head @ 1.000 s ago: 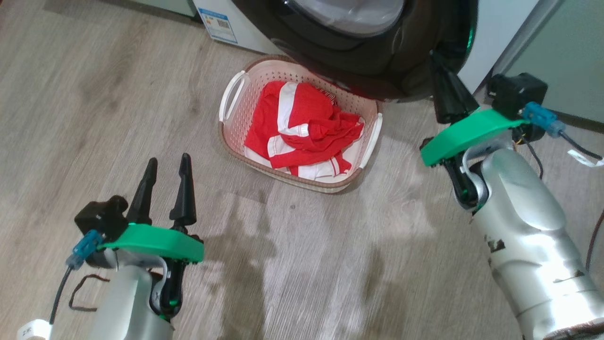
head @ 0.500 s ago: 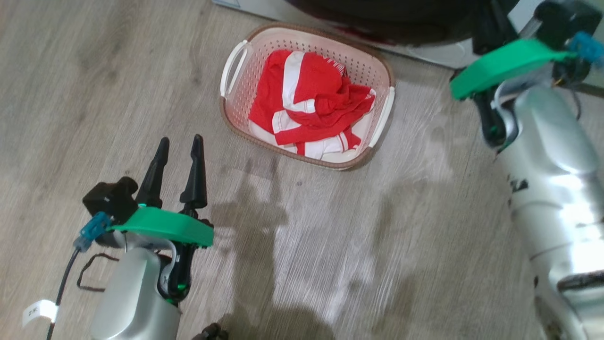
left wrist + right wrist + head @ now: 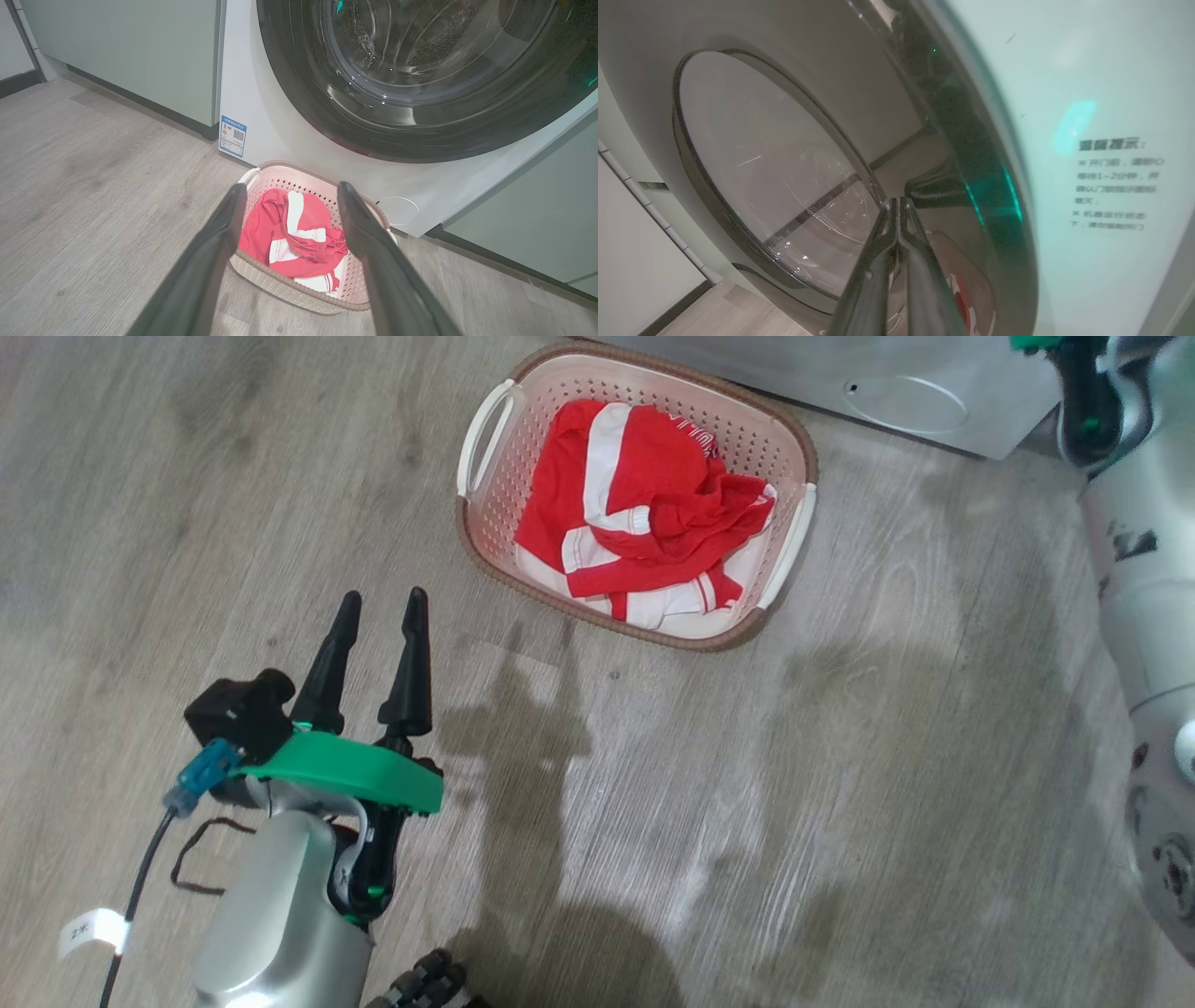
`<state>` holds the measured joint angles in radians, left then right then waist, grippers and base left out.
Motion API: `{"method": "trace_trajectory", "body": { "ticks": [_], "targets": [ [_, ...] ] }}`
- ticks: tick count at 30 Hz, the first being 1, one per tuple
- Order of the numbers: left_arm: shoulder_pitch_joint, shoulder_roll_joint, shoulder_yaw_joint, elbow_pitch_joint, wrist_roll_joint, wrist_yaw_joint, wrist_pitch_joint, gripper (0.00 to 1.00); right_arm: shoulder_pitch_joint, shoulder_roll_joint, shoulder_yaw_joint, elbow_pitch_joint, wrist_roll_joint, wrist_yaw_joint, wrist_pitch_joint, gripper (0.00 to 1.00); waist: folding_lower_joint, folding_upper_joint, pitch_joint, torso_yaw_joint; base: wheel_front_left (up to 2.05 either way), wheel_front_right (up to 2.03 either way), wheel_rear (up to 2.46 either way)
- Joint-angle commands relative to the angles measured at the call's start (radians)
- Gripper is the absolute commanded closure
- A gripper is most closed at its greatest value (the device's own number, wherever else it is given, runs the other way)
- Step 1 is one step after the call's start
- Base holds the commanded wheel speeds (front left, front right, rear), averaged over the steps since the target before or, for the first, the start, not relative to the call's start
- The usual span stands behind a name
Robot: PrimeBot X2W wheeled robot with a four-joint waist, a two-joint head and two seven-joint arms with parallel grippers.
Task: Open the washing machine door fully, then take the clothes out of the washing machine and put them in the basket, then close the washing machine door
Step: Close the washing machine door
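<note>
Door (image 3: pixel 420 70) lay against the washer (image 3: pixel 261 102), right pincer (image 3: pixel 900 205) closed, tips by its rim; left pincer (image 3: pixel 384 597) hung open, empty. A push sliding off the glossy rim could leave it unlatched.

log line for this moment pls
clothes: in basket | washing machine door: looks closed | left gripper: open, empty | right gripper: shut, tips at door rim

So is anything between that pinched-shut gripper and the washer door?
Nothing visible. In the right wrist view the right gripper, fingers pressed together, points at the glossy black rim of the washing machine door, tips close to it. Whether they touch is unclear.
</note>
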<state>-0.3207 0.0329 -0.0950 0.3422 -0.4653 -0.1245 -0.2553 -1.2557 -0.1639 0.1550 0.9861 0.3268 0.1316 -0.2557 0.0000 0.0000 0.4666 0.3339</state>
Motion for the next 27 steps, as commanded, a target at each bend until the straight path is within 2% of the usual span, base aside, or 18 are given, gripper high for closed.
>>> {"method": "trace_trajectory", "body": {
  "ticks": [1, 9, 15, 20, 27],
  "targets": [
    [-0.024, 0.017, 0.025, -0.027, -0.009, -0.006, -0.006, 0.00, -0.048, 0.006, -0.004, -0.014, 0.000, -0.001, -0.006, 1.00, 0.0000, 0.0000, 0.006, 0.006, 0.00, 0.00, 0.00],
    [-0.030, 0.017, 0.019, -0.024, -0.024, -0.006, -0.006, 0.00, -0.116, -0.013, -0.069, 0.038, 0.011, -0.001, -0.006, 1.00, 0.0000, 0.0000, 0.022, 0.019, 0.00, 0.00, 0.00],
    [-0.030, 0.017, 0.027, -0.021, -0.026, -0.006, -0.006, 0.00, -0.113, -0.011, -0.078, 0.038, 0.005, -0.001, -0.006, 1.00, 0.0000, 0.0000, 0.021, 0.017, 0.00, 0.00, 0.00],
    [-0.021, 0.017, 0.038, -0.011, -0.013, -0.006, -0.006, 0.00, -0.044, 0.017, -0.063, 0.024, 0.030, -0.001, -0.006, 1.00, 0.0000, 0.0000, -0.022, 0.008, 0.00, 0.00, 0.00],
    [-0.008, 0.017, 0.082, 0.008, 0.029, -0.006, -0.006, 0.00, 0.136, 0.053, -0.063, -0.035, 0.099, -0.001, -0.006, 1.00, 0.0000, 0.0000, -0.137, -0.020, 0.00, 0.00, 0.00]
  ]
}}
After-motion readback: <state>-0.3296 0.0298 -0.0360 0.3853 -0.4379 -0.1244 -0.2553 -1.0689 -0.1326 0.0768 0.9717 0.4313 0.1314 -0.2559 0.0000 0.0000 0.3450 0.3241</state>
